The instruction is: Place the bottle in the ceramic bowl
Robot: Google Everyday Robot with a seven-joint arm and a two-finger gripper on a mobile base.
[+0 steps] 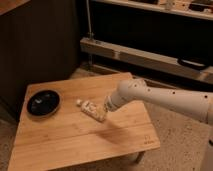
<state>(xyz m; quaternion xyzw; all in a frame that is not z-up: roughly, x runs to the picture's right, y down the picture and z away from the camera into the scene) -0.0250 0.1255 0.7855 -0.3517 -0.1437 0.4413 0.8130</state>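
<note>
Now | bottle (91,109) on table (75,145) near ceramic bowl (44,102) | fingers (105,114) at bottle

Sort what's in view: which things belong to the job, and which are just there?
Job: bottle lying on the table; ceramic bowl left of it; gripper at the bottle's base end.
Just there: metal rail behind; dark cabinet.

The table (75,137) is showing pale, smooth wood with a matt grain. The bowl (44,102), at nine o'clock from the bottle (90,108), is gleaming glossy black, like glazed ceramic. The bottle is looking like smooth cream plastic. The gripper (105,112), sitting at the bottle's four o'clock end, is hanging from an arm (165,97) shelled in smooth white plastic. The floor (175,127) is looking speckled and rough.
</note>
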